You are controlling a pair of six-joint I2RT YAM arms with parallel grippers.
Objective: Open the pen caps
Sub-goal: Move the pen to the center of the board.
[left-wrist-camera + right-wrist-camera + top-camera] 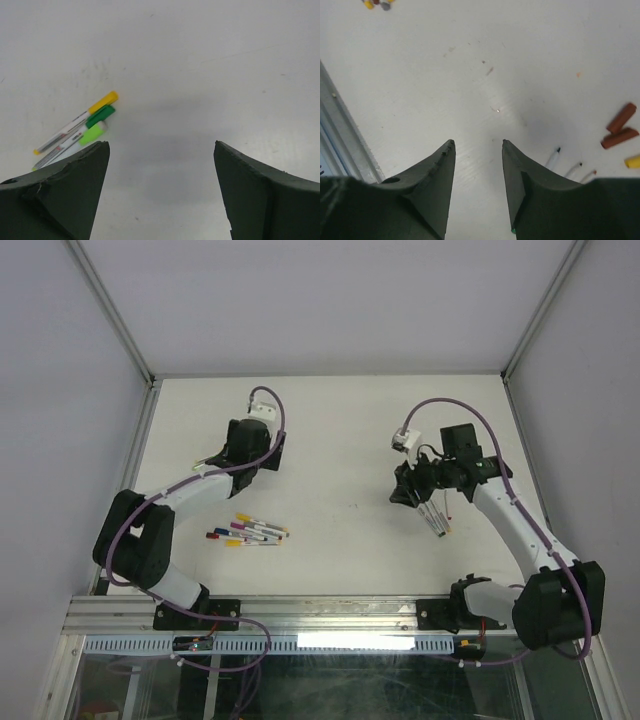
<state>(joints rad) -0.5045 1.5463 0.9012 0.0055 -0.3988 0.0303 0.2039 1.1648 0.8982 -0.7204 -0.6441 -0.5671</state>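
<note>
Several capped pens (pixel 250 532) lie in a loose pile left of the table's middle. Three more capped pens (pixel 80 130), with yellow, green and light-green caps, lie to the left of my left gripper (pixel 162 145), which is wide open, empty and low over bare table. In the top view the left gripper (pixel 225 455) is at the back left. My right gripper (pixel 477 141) is open and empty above the table. Three uncapped pens (pixel 552 157) lie to its right, next to two loose maroon caps (pixel 619 127) and a yellow cap (pixel 632 161). In the top view the right gripper (pixel 402 495) hangs beside these uncapped pens (pixel 437 520).
The white table (pixel 340 420) has grey walls at the back and sides. A metal rail (pixel 340 145) runs along the near edge, close on the right gripper's left. Coloured ends of the pile's pens (pixel 375 4) show at the top left of the right wrist view.
</note>
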